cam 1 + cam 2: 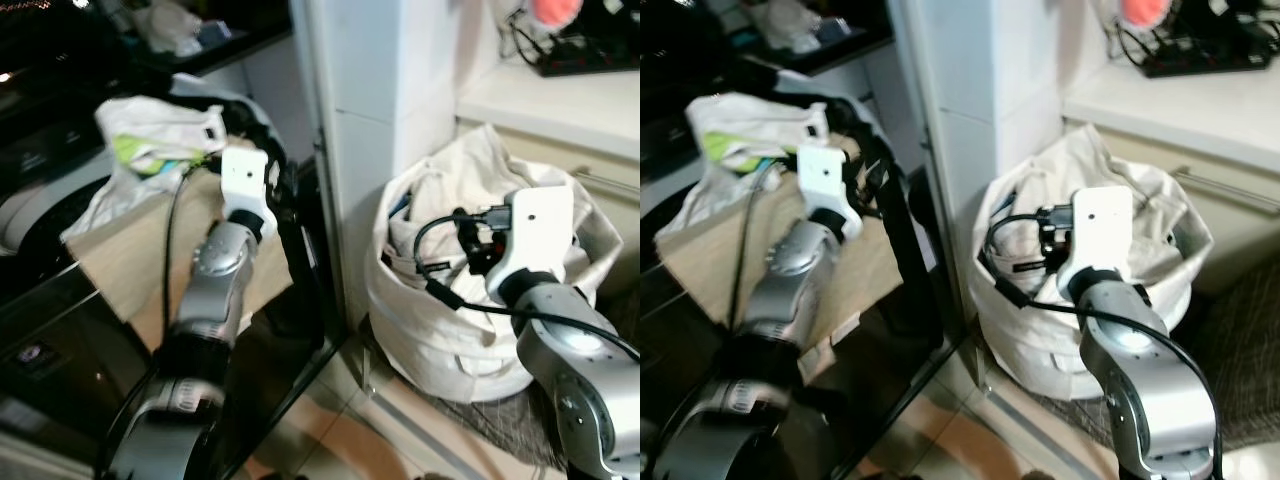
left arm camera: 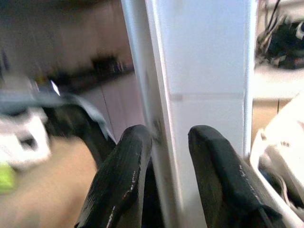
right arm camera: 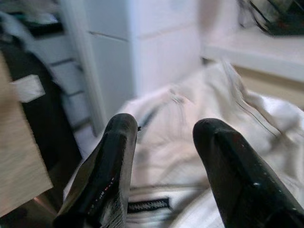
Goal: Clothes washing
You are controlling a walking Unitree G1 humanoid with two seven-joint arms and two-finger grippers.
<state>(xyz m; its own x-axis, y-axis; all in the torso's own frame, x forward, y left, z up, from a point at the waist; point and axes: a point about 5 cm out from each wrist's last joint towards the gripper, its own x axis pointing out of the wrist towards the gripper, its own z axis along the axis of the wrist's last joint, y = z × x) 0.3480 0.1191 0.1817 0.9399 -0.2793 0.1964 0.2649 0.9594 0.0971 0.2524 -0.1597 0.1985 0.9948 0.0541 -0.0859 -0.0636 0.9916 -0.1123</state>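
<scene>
Currently right gripper (image 3: 164,166) spread, empty, above laundry bag (image 1: 470,340); left gripper (image 2: 164,175) parted, empty. Risk: fingers snagging bag's rim, toppling it

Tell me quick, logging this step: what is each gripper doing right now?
Left gripper: open, empty, pointing at the white pillar.
Right gripper: open, empty, above the laundry bag.

Cream laundry bag (image 1: 440,330) upright on floor, open, seemingly clothes-filled.
</scene>
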